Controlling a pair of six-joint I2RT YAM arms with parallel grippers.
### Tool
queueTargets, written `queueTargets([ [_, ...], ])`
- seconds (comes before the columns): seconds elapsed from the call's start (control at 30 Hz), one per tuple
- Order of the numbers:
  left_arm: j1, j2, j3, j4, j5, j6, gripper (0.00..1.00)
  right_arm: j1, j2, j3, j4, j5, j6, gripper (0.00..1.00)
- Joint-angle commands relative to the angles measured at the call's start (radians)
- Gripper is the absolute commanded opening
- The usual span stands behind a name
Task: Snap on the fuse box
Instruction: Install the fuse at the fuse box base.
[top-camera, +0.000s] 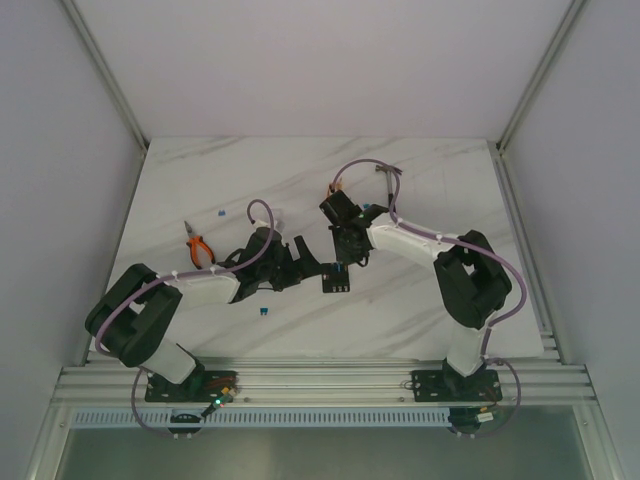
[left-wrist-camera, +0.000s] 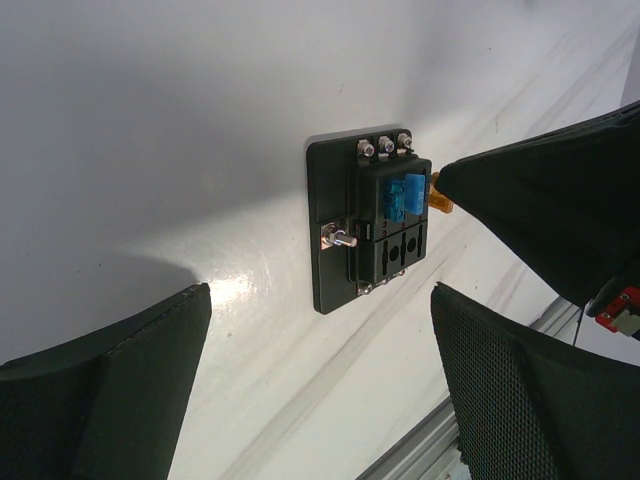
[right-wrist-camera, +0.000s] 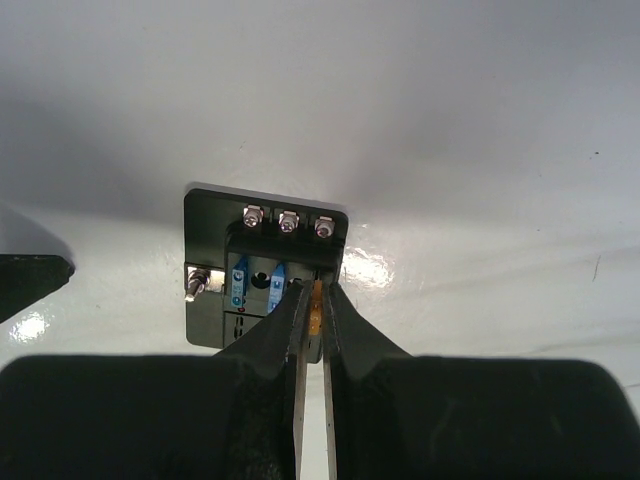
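The fuse box is a small black square box lying flat on the white marbled table, between the two grippers. In the left wrist view the fuse box shows two blue fuses, three screws and a small toggle. My right gripper is shut on a small orange fuse, held at the box's right slot, beside the blue fuses. It also shows in the top view. My left gripper is open and empty, just left of the box.
Orange-handled pliers lie on the table to the left. A loose blue fuse lies near the front and another further back left. The aluminium rail runs along the near edge.
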Motion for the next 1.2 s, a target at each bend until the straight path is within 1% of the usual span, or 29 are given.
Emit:
queueTargets([
  [0.0, 0.004, -0.012, -0.015, 0.005, -0.008, -0.006, 1.0, 0.01, 0.012, 0.02, -0.009, 0.024, 0.015, 0.0],
  [0.8, 0.005, -0.024, -0.024, 0.006, -0.003, -0.013, 1.0, 0.014, 0.019, 0.005, 0.011, 0.049, 0.02, 0.0],
  [1.17, 0.004, -0.021, -0.025, 0.006, -0.003, -0.013, 1.0, 0.02, 0.038, -0.014, 0.019, 0.042, -0.012, 0.0],
])
